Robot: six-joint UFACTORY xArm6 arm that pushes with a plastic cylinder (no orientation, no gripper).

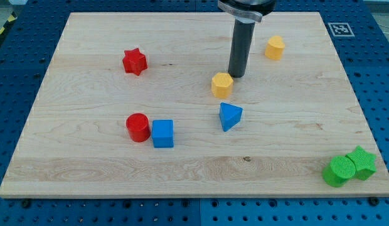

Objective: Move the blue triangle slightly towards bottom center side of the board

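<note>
Blue triangle [229, 116] lay near the middle of the wooden board [88, 169], a little toward the view's right, standing apart from every other block. The rod's upper end and its mount were cut off by the view's top edge, so the arm above could not be examined. My tip [236, 76] stood just beside the yellow hexagonal block [222, 84], on its upper right; whether the two touched could not be told. The tip lay farther back on the board than the blue triangle, with a clear gap between them. No jaws were fitted: the arm ended in a plain rod and held nothing. A second yellow block [275, 48] sat toward the view's top right, its shape hard to make out. A red star [135, 61] sat at upper left. A red cylinder [138, 127] touched a blue cube [162, 133] at lower left. A green cylinder [338, 171] and a green star [361, 162] were pressed together at the bottom right corner.
</note>
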